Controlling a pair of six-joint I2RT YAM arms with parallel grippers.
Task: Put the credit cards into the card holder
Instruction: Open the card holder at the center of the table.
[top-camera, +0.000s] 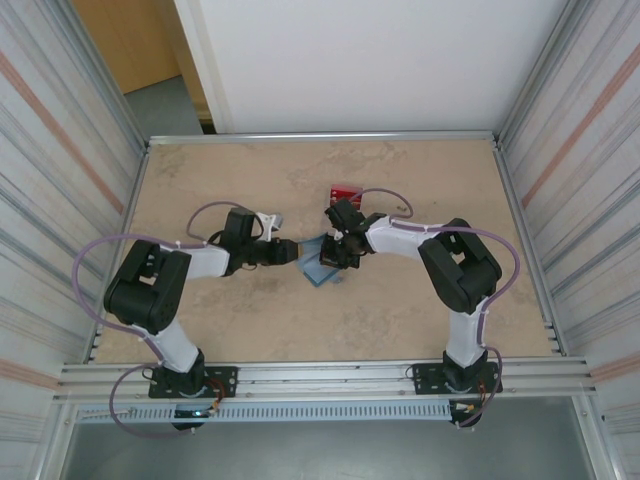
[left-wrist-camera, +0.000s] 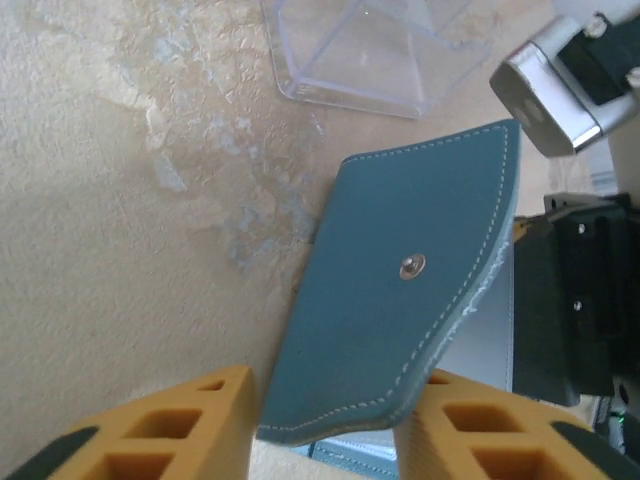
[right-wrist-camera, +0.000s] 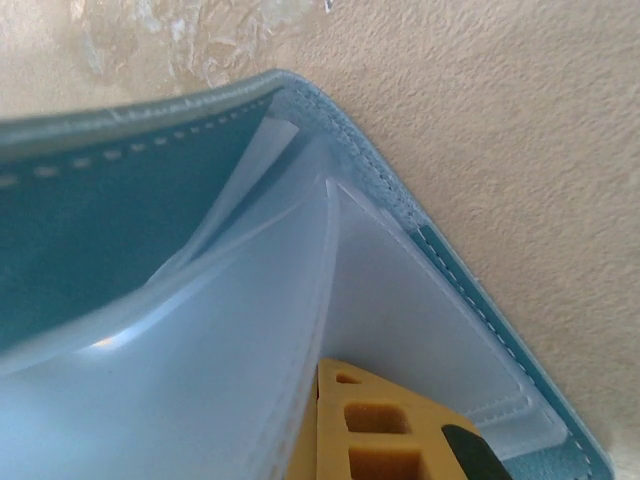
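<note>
We note left claw (left-wrist-camera: 325, 400) parted, card holder (left-wrist-camera: 410, 300) outer flap standing between its fingers (left-wrist-camera: 170, 430), snap stud (left-wrist-camera: 412, 266) just ahead; right claw (top-camera: 338, 252) closed, finger (right-wrist-camera: 370, 420) against holder's clear inner pockets (right-wrist-camera: 250, 330); grip unconfirmed.

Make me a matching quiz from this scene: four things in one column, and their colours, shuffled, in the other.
Things:
1. card holder
2. plastic case
3. credit cards
4. left gripper fingers

Colours:
A. red
B. yellow
C. teal blue
D. clear

Pairs: 1-C, 2-D, 3-A, 4-B
</note>
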